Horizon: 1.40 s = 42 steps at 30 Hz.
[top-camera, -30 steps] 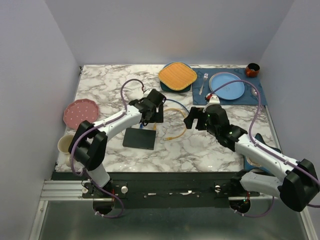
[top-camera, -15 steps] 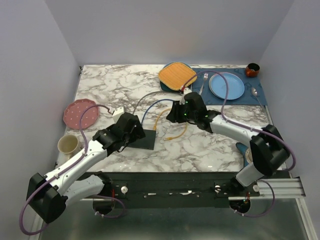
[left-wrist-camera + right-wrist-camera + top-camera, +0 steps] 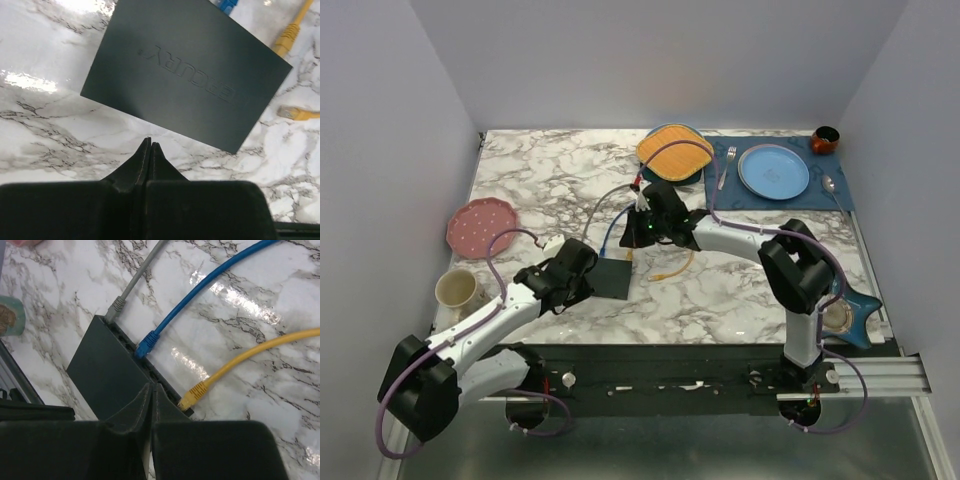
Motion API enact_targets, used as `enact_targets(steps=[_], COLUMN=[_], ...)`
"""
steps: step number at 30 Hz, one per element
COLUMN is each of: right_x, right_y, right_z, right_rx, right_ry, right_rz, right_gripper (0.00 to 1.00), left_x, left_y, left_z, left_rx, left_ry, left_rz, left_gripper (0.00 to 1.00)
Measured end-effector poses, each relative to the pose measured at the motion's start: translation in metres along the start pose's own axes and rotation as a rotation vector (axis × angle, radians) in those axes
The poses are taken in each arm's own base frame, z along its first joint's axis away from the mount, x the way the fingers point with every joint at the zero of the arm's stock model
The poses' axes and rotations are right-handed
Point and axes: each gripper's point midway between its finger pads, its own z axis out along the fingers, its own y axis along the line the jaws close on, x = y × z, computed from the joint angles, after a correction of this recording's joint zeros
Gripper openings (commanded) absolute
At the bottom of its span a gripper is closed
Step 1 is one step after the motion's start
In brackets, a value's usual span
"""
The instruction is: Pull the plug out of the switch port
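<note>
- While none of the plugs shows as drawn, the task stands at its very start: the switch [image 3: 107, 374] lies flat on the marble table [image 3: 550, 170], left of centre, ports along its far edge.
- Grey plug [image 3: 116, 305], blue plug [image 3: 147, 344], yellow plug [image 3: 192, 394]: each appears seated in that edge, cables trailing off across the marble.
- Loose yellow connector [image 3: 295, 114]: on the table near the switch, in no port.
- Right gripper [image 3: 151, 388]: jaws pressed together, holding nothing; poised over the port edge, between the blue and yellow plugs.
- Left gripper [image 3: 149, 146]: jaws closed and empty; just beside the switch's near edge, opposite the ports, placed, by judgement, to brace the box.
- Outstanding: opening the jaws, gripping a plug, drawing it clear. The task does not say which plug.
</note>
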Motion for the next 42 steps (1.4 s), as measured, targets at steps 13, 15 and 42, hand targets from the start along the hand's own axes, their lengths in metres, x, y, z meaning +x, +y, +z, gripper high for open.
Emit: enact_targets(steps=[13, 15, 42], right_x=[0.034, 0.039, 0.046], right_y=[-0.015, -0.014, 0.007], right_z=[0.022, 0.022, 0.022], right_rx=[0.046, 0.051, 0.098], right_ry=[0.124, 0.130, 0.174], right_rz=[-0.015, -0.027, 0.002], right_gripper=[0.03, 0.03, 0.03], left_x=[0.014, 0.012, -0.093], left_y=[0.015, 0.012, 0.003], left_z=[0.037, 0.040, 0.078], left_rx=[-0.097, -0.093, -0.245], left_ry=[0.138, 0.150, 0.160], left_rz=[-0.033, -0.035, -0.058], left_gripper=[0.00, 0.00, 0.00])
